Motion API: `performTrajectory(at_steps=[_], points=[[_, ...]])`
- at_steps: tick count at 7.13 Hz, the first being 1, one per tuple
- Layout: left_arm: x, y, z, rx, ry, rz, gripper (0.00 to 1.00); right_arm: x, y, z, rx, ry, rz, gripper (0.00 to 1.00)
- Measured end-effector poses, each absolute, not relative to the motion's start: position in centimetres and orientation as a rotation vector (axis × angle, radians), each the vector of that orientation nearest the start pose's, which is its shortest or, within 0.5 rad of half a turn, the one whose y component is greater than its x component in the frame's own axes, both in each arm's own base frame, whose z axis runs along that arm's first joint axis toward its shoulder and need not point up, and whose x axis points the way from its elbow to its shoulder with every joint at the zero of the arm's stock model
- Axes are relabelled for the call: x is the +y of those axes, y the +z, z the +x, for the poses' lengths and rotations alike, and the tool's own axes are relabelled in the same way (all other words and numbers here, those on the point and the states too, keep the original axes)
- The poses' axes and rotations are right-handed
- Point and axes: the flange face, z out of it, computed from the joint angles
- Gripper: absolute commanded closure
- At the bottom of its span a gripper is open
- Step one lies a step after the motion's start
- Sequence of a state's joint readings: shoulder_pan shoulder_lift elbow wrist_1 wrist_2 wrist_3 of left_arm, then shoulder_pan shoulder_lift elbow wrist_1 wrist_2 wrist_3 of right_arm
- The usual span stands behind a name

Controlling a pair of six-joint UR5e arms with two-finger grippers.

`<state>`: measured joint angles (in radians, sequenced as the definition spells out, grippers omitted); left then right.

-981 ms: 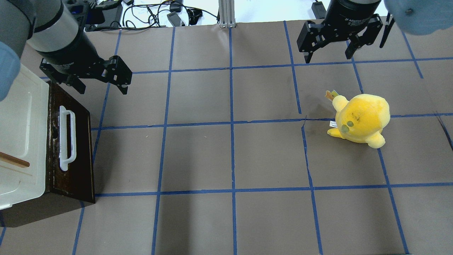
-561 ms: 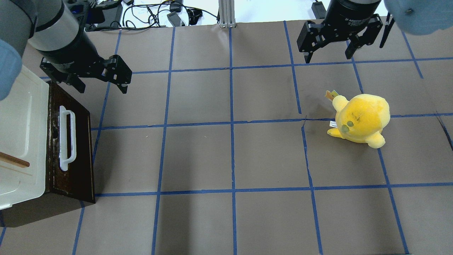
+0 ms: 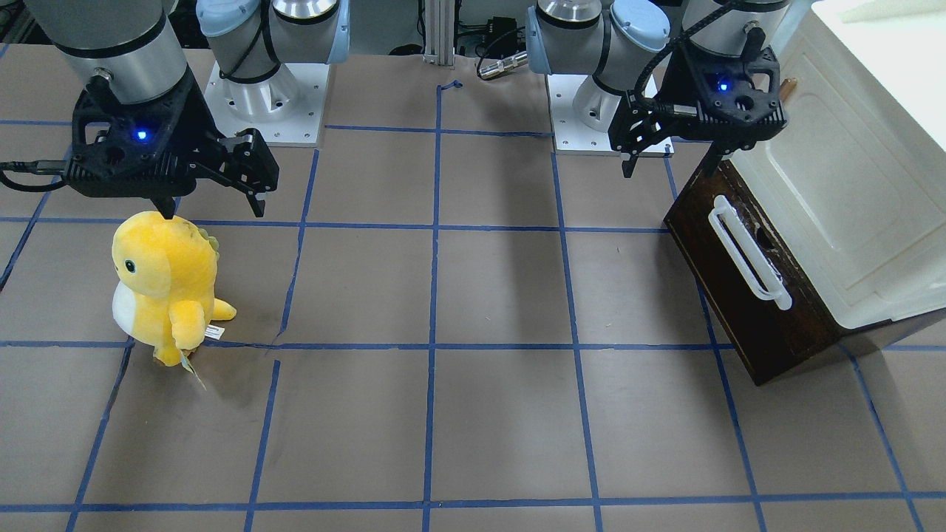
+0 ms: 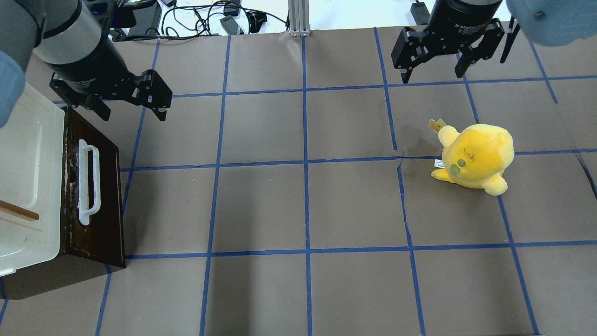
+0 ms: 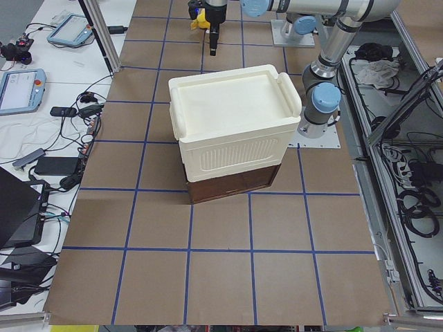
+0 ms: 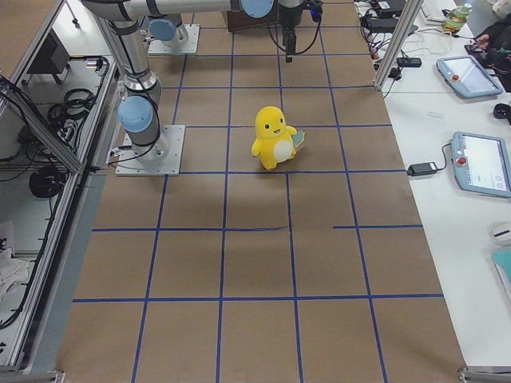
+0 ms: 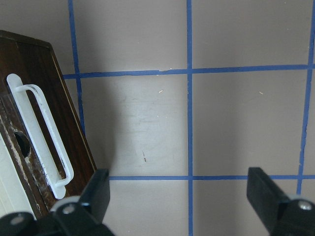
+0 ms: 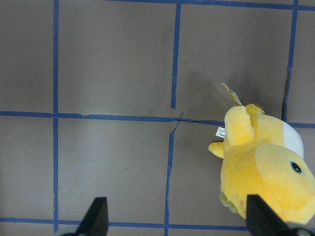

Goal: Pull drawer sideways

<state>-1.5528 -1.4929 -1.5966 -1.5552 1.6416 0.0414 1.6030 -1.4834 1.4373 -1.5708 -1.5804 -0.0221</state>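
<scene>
Left gripper (image 4: 134,113) hovers wide open and empty near the drawer (image 4: 106,210) (right gripper (image 4: 432,75) likewise spread, holding nothing)

Overhead unit: rear-mounted, aimed forward and down over the table (image 4: 303,205). Front unit: opposite side, facing back, steep. Both cover the drawer (image 4: 105,210), at 9 o'clock overhead and 3 o'clock in front. End units look along the table. Wrist units: close, looking straight down.
</scene>
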Motion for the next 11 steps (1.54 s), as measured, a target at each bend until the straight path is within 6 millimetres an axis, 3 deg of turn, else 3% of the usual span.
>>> performTrajectory(at_steps=[2,4,7,11], points=[[-47.5,50.7,-11.4,3.07,-0.122,0.0,0.0,-52.9,50.9,14.9,3.149,-0.073,-0.084,0.0],[-48.8,48.5,-11.1,3.054,-0.112,-0.092,0.0,-52.9,50.9,14.9,3.149,-0.073,-0.084,0.0],[-51.2,42.9,-9.8,2.801,0.01,-0.25,0.0,-52.9,50.9,14.9,3.149,-0.072,-0.084,0.0],[-53.9,32.7,-9.3,2.406,0.124,-0.34,0.0,-52.9,50.9,14.9,3.15,-0.072,-0.084,0.0]])
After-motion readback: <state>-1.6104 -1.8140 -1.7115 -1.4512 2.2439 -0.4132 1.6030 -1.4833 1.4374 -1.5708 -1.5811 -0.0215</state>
